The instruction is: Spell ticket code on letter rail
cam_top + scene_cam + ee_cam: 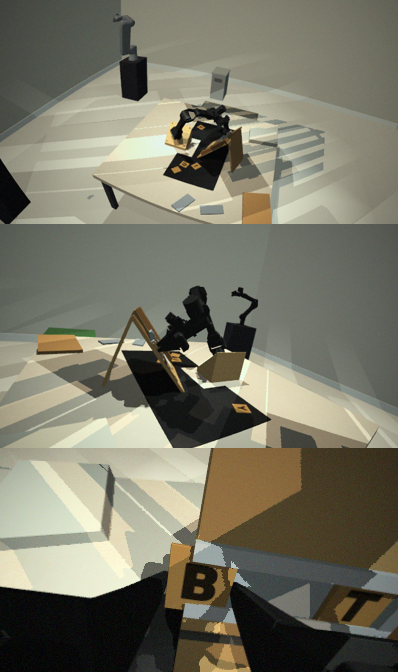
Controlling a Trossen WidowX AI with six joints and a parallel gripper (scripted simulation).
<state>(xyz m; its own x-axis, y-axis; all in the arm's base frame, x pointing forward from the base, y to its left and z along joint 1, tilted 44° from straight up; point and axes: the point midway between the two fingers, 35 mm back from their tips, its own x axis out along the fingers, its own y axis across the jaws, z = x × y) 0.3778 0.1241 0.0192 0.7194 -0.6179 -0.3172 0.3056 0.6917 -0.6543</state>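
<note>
My gripper (pixel 200 581) is shut on the B tile (pixel 201 579), one finger at each side edge. The tile's letter is upright. Its right part lies within the open left end of the grey rail (pixel 300 564), and its left part sticks out. A T tile (pixel 356 604) sits in the rail further right, with a gap between. The rail is on the leaning wooden board (pixel 255 493) (pixel 236 149). A Y tile (pixel 242 408) (pixel 201 127) lies on the black mat. A U tile (pixel 184 164) and two more tiles lie at its other end. The ticket's code is not readable.
The arm's wooden base block (pixel 228 367) stands beside the black mat (pixel 206 180). Two grey plates (pixel 183 202) (pixel 211 210) and an orange slab (pixel 257 206) lie towards the front in the top view. A pale box (pixel 55 503) shows beyond the board's left edge.
</note>
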